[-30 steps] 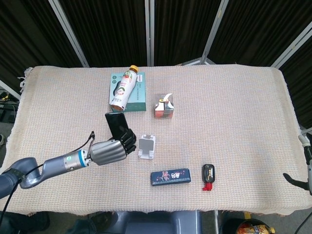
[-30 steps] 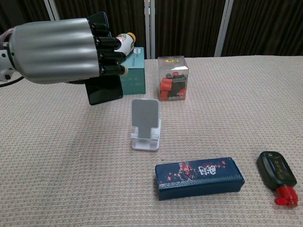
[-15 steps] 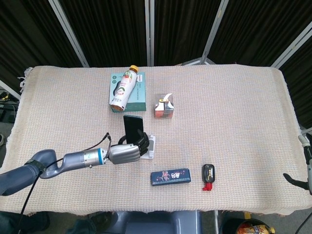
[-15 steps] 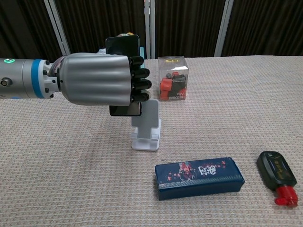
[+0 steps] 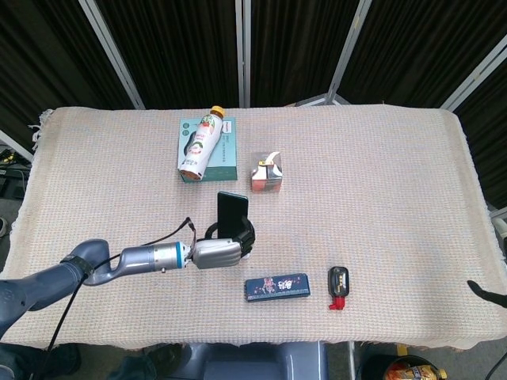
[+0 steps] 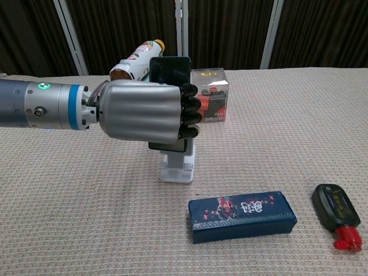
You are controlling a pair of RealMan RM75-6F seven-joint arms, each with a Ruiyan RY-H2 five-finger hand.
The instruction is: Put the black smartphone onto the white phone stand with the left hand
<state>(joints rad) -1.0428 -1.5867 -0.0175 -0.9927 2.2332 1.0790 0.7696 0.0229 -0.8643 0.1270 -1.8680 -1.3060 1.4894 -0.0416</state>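
My left hand [image 6: 148,111] [image 5: 218,252] grips the black smartphone [image 6: 170,71] [image 5: 232,214] upright, its top edge sticking out above the fingers. The phone sits directly in front of the white phone stand [image 6: 177,169], whose base shows below the hand in the chest view; the stand's back plate is hidden behind phone and hand. Whether the phone touches the stand I cannot tell. In the head view the stand is mostly covered by the hand. My right hand appears only at the right edge of the head view.
A bottle [image 5: 200,142] lies on a teal box [image 5: 225,161] at the back. A clear cube with red contents [image 6: 213,98] stands behind the stand. A dark blue case [image 6: 242,215] and a black-and-red small object [image 6: 337,214] lie in front.
My left hand carried the phone rightward, from left of the stand to directly in front of it, now covering the stand's back plate.
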